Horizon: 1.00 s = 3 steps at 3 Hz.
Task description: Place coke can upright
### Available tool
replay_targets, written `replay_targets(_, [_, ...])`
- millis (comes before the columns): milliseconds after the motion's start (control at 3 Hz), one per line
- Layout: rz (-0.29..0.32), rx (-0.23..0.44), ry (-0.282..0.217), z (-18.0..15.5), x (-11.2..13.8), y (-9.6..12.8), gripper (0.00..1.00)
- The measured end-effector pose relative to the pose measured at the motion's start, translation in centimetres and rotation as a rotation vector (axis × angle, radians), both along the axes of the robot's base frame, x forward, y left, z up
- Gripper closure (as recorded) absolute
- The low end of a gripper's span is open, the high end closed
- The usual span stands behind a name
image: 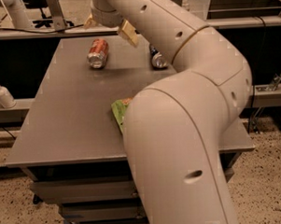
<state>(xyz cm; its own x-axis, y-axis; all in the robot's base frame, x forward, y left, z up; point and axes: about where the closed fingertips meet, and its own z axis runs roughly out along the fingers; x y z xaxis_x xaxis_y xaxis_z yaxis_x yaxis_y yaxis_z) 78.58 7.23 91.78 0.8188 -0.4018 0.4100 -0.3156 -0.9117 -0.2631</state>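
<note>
The coke can (pixel 98 53) is red with a silver end and lies on its side at the far left part of the grey table (pixel 70 117). My gripper (pixel 107 29) hangs just above and behind the can, slightly to its right. It is open and empty, with one tan fingertip (pixel 128 33) to the right of the can and the other fingertip (pixel 87 23) at its far left. My arm sweeps across the right half of the view and hides much of the table.
A blue can (pixel 158 60) lies on its side right of the coke can, partly behind my arm. A green snack bag (pixel 119 115) shows only its left edge beside my arm. A white bottle (pixel 1 94) stands off the table's left side.
</note>
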Motion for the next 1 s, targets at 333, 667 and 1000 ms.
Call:
replay_targets(333, [0.036, 0.002, 0.004, 0.5, 0.6, 1.6, 0.0])
replay_targets(667, [0.077, 0.001, 0.034, -1.1, 0.9, 2.0, 0.0])
replay_targets(1000, [0.121, 0.001, 0.057, -2.2, 1.4, 2.1, 0.0])
